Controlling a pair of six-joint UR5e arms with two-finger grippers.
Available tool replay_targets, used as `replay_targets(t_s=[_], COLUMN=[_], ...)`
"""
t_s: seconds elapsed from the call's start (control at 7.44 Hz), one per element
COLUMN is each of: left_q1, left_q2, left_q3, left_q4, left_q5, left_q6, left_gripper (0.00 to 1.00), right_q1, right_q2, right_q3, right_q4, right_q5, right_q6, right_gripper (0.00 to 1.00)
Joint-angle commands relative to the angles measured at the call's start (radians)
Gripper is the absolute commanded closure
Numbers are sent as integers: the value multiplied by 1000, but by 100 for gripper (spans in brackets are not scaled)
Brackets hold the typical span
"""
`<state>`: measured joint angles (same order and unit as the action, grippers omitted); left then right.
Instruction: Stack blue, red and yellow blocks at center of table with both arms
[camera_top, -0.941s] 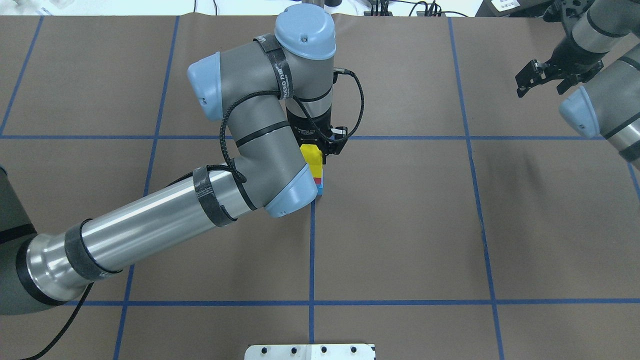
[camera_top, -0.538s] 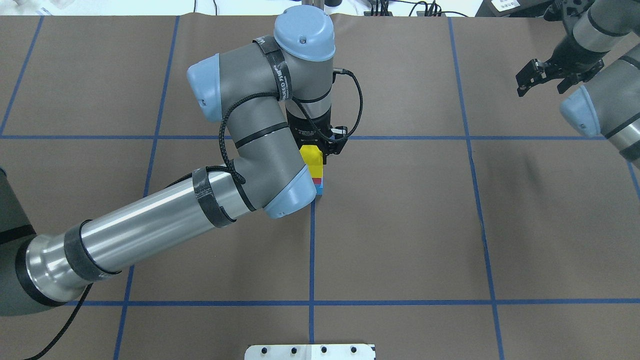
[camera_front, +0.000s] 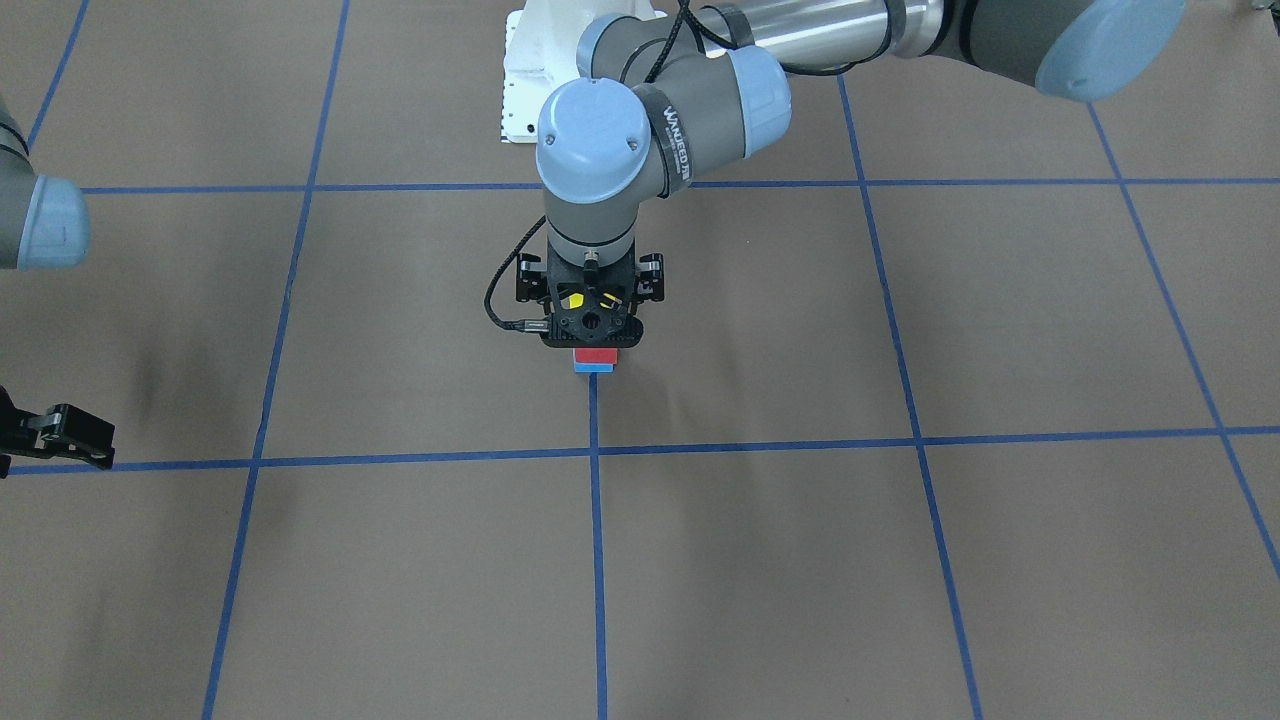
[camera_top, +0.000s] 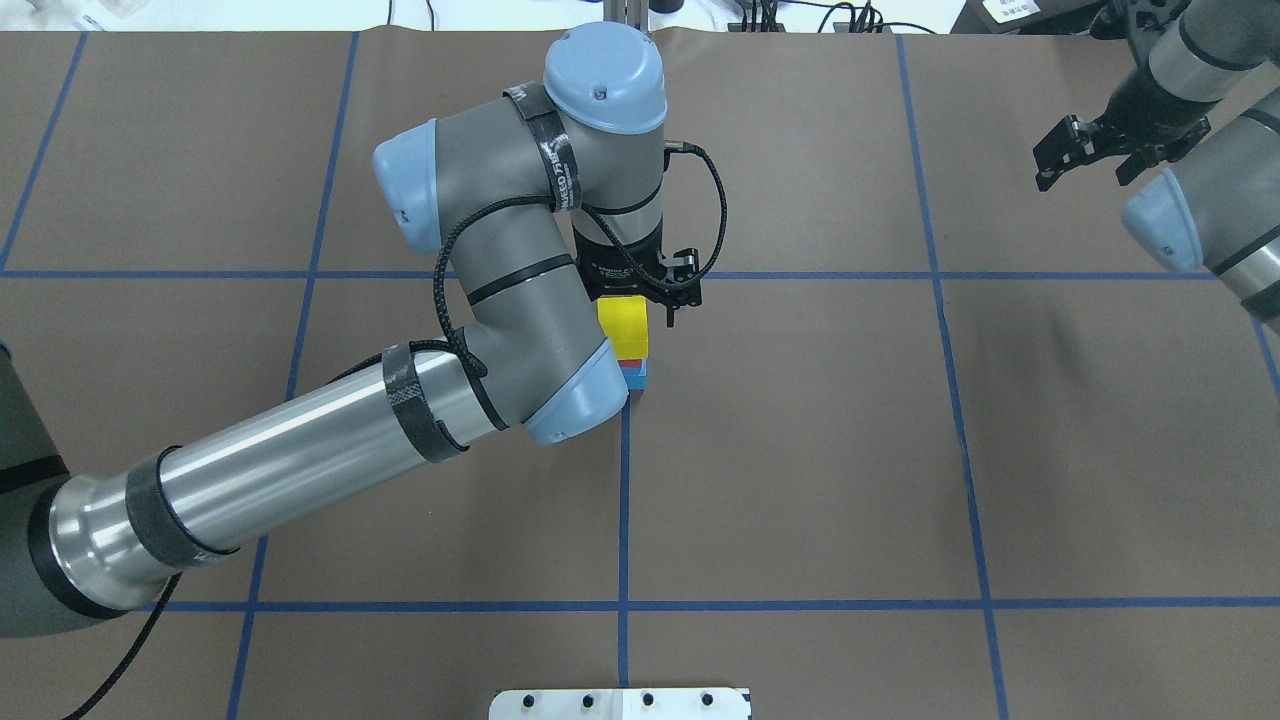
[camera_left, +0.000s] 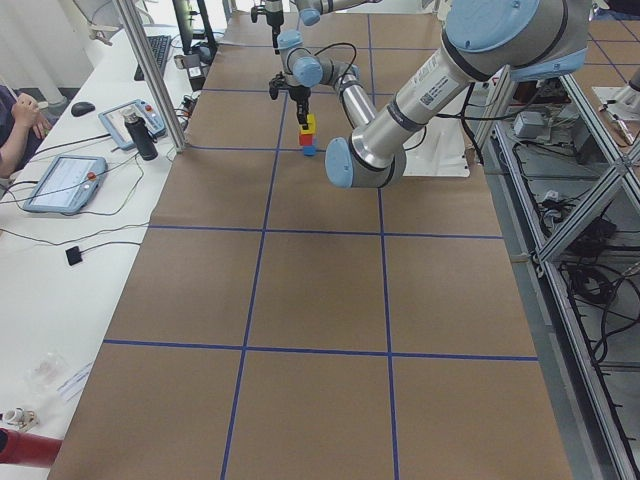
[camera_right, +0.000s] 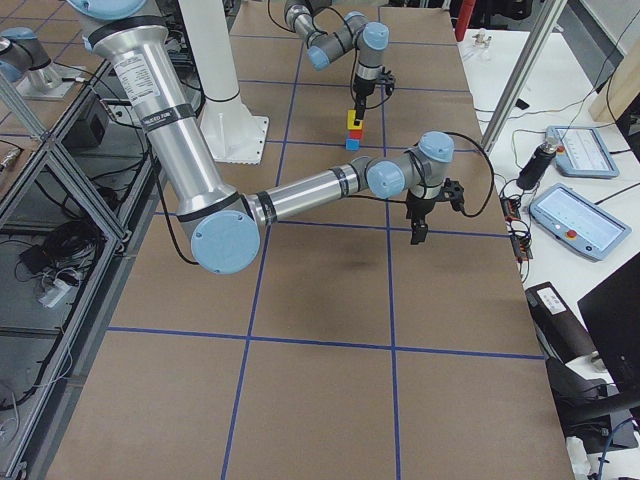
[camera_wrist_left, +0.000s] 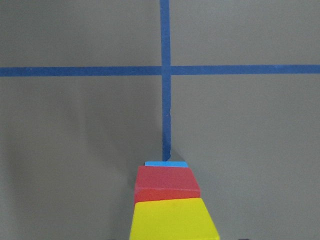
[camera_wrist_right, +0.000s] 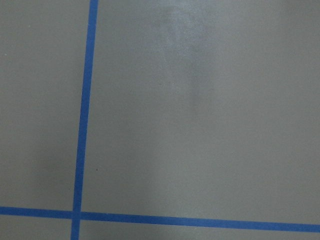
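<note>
We see the three cubes as one upright tower on the table (camera_top: 800, 450), long axis vertical, on a tape line: yellow block (camera_top: 622, 325) on top, red block (camera_wrist_left: 166, 182) under it, blue block (camera_front: 592, 368) lowest. The left wrist view shows all three; the front view hides most of the yellow one. The left gripper (camera_front: 592, 330) hangs just above the tower, fingers apart. Far off to the side, the right gripper (camera_top: 1080, 178) is spread too.

Bright, even overhead light w/ soft faint shadows on table (camera_top: 800, 450), glare streaks along silver tube of left arm (camera_top: 290, 460), pale sheen top-centre in rt wrist view, close-up yellow block (camera_wrist_left: 174, 220) slightly soft, rest sharp.
</note>
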<state>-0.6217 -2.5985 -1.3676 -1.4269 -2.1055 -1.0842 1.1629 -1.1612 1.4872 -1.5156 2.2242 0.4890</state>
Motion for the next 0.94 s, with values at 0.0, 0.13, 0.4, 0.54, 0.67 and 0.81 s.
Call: replay_targets(t_s=[0.0, 0.13, 0.4, 0.54, 0.67, 0.81], left_q1=[-1, -15, -62, -106, -154, -224], left_q2=[0, 0, 53, 183, 375, 552], left_q3=[-8, -52, -266, -463, -651, -751], left_q4=[5, 14, 182, 233, 233, 233], left_q5=[-1, -4, -2, -2, -1, -2], left_q6=[0, 0, 35, 90, 197, 380], left_gripper=[1, 1, 0, 0, 0, 0], right_q1=[6, 17, 30, 37, 47, 60], right_q2=[0, 2, 2, 2, 0, -8], right_q3=[-1, 1, -1, -2, -2, -4], right_q4=[-2, 0, -2, -2, -6, -6], right_q5=[2, 12, 26, 26, 26, 25], right_q6=[-1, -4, -10, -18, -51, -85], right_gripper=[1, 1, 1, 1, 1, 1])
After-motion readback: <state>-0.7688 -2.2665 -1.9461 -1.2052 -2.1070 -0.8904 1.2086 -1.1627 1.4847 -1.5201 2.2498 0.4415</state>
